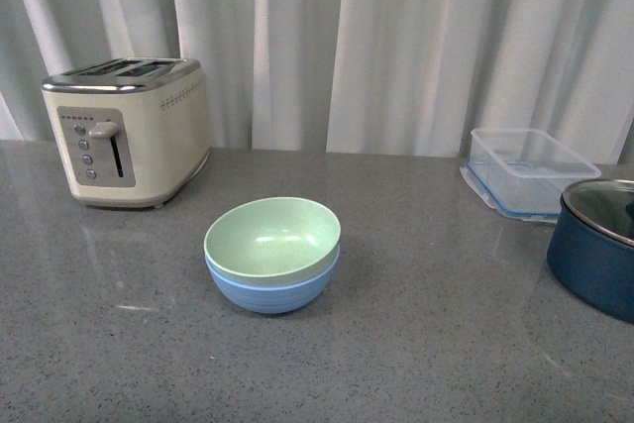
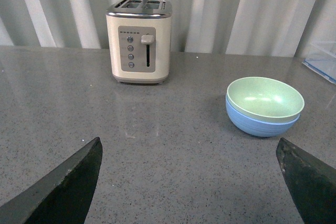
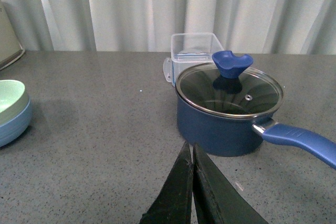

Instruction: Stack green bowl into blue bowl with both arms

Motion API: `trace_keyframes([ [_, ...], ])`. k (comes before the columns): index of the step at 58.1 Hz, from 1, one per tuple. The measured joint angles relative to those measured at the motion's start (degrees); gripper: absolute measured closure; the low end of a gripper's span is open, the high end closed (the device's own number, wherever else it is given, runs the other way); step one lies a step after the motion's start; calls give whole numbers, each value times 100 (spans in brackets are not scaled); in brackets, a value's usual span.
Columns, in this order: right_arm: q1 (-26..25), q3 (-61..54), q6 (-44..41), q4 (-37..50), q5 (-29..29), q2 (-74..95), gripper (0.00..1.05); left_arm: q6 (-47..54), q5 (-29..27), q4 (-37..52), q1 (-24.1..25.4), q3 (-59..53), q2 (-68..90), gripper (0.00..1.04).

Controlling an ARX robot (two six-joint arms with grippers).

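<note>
Front view shows me neither arm, only grey tabletop (image 1: pixel 416 344) running from my edge to the curtain. Nearest, about the middle and a little to my left, the green bowl (image 1: pixel 272 237) sits nested in the blue bowl (image 1: pixel 274 290), rims close to level, the green one riding slightly high. I judge the stacking done; what is left, if anything, is to keep both arms clear and not disturb the pair.

The left wrist view has the left gripper (image 2: pixel 191 179) with its fingers (image 2: pixel 71 184) spread wide apart, holding nothing, and the stacked bowls are well beyond them. The right wrist view has the right gripper (image 3: pixel 190 182) with its fingers (image 3: pixel 181 187) pressed together, nothing between them, low over bare tabletop just short of the pot (image 3: pixel 226 124).

For room: the stretch in front of the bowls and on both sides of them is open, so the left arm has free space to move. The right side is tighter. The pot, with its glass lid (image 3: pixel 229 88) and its handle (image 3: pixel 299 140) sticking out sideways, stands near the right arm, and I would watch that handle on any sweep. Behind the pot is a clear box (image 1: pixel 525 167). Far left, near the curtain, stands the toaster (image 1: pixel 129 128), well apart from the bowls.
</note>
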Motion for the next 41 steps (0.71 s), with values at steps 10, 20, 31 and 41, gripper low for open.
trace_keyframes([
  [10, 0, -26, 0, -610, -2, -688, 104, 0, 0, 0, 0, 0, -2, 7],
  [20, 0, -26, 0, -1213, -2, -1340, 104, 0, 0, 0, 0, 0, -2, 7],
  [31, 0, -28, 0, -1838, -2, -1989, 104, 0, 0, 0, 0, 0, -2, 7],
  [41, 0, -28, 0, -2225, -2, -2382, 104, 0, 0, 0, 0, 0, -2, 7],
])
